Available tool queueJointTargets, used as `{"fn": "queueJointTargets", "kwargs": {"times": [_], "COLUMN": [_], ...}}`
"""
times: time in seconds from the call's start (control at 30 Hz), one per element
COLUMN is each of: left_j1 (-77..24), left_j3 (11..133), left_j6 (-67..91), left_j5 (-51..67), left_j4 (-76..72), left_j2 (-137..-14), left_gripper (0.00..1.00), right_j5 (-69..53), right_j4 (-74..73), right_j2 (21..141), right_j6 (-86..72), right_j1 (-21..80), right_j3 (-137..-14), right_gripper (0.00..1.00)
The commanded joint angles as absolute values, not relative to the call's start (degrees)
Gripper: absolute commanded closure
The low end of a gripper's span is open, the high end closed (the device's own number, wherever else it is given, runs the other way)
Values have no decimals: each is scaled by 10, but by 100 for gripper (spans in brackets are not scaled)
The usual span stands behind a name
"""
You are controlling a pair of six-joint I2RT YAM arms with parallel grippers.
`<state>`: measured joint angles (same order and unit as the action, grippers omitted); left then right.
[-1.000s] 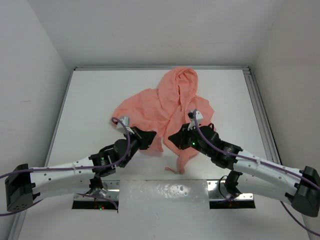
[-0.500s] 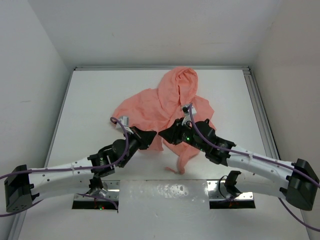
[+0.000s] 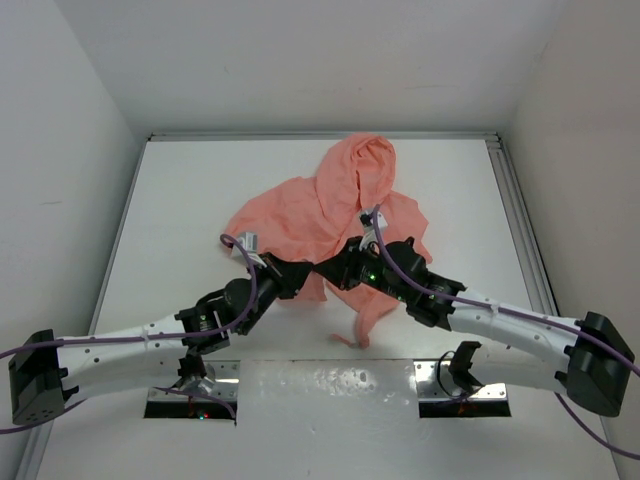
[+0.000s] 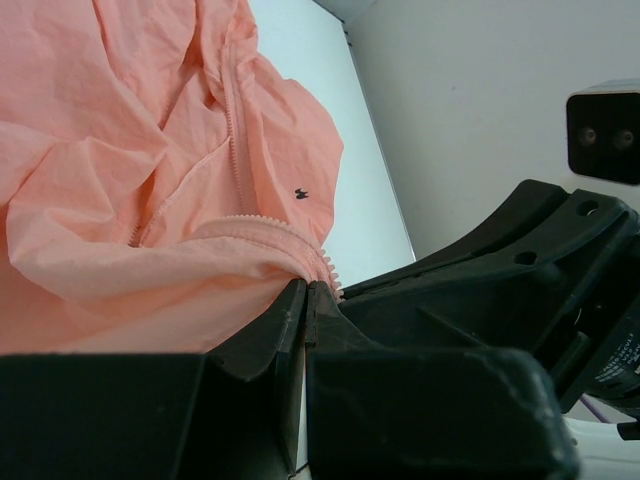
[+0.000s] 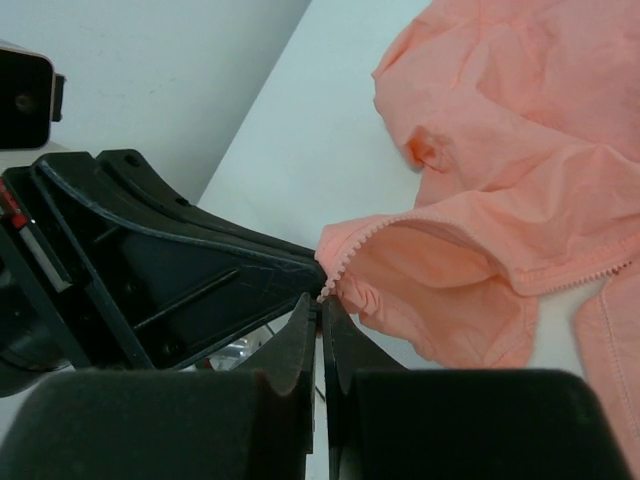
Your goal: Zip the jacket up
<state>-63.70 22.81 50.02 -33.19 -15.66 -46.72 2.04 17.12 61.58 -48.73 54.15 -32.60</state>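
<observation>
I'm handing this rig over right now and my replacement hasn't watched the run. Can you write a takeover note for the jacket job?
Left gripper: shut on the jacket, pinching its toothed zipper edge near the hem.
Right gripper: shut on the same toothed edge, tip to tip with the left gripper.
Jacket: spread on the table, hood toward the far edge, front open.
Done: one front edge is gripped by both grippers at the bottom.
Left: the teeth are not joined and no slider shows. Mate the ends, then run the zip up.
</observation>
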Motion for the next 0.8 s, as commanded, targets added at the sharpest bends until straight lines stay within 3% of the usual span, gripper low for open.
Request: {"fn": "queueJointTargets", "kwargs": {"times": [0.0,0.07,0.1,0.2,0.3,0.47,0.6,0.77], "left_j1": [-642,-642,-642,-642,-642,-642,-642,-642], "left_j3": [229,229,229,224,215,185,143,118], "left_j6": [505,507,508,516,530,565,589,599], "left_j5": [-323,-324,-326,-327,-327,-287,-254,-218], "left_j4": [-178,-162,-156,-130,-107,-97,-141,-199], "left_j2": [-459,-450,-447,-415,-386,-310,-279,-289], "left_gripper": [100,97,84,63,50,49,54,58], "right_j5": [11,13,14,13,-54,-178,-197,-186], "right_j4": [231,244,245,226,248,393,526,579], "right_j2": [610,594,588,565,555,590,628,629], "right_j6": [-489,-482,-477,-479,-518,-658,-743,-779], "right_j1": [541,541,541,532,501,460,454,454], "right_j3": [-336,-324,-322,-320,-310,-246,-210,-192], "right_gripper": [100,100,100,100,100,100,100,100]}}
